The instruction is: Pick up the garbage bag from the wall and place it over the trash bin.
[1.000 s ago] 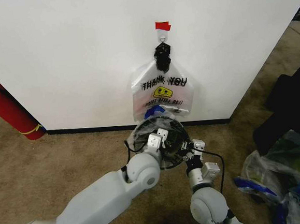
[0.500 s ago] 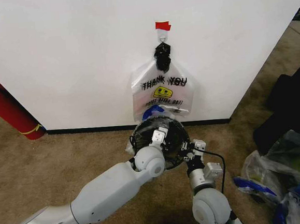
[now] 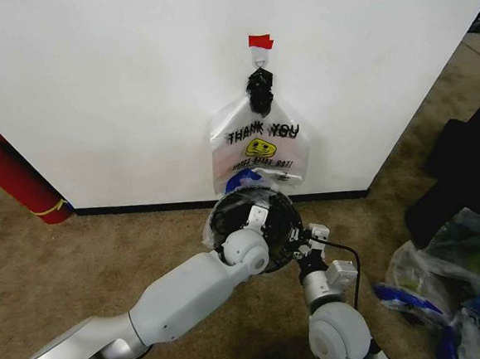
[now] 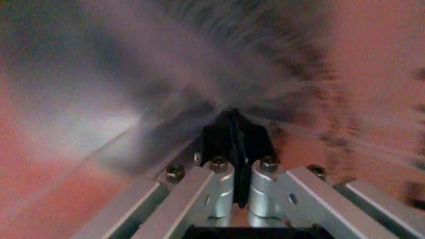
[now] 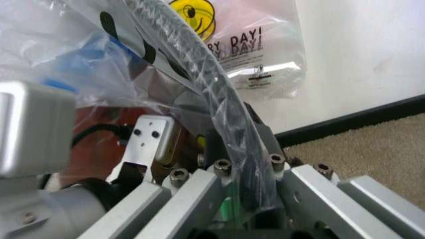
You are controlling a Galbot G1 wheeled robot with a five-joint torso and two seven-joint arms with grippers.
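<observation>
Left wrist view is basically smeared plastic, so past the left pincer (image 4: 234,130) and its pressed-together tips you can't make anything out. From the head, the left arm's wrist covers the middle of the trash bin (image 3: 226,218). The fire extinguisher (image 3: 11,177) is chopped off by the frame edge.

I see the clear, blue-patched garbage bag (image 3: 244,182) draped over the rim of the round black wire-mesh trash bin (image 3: 226,218), standing against the white wall (image 3: 116,89).
</observation>
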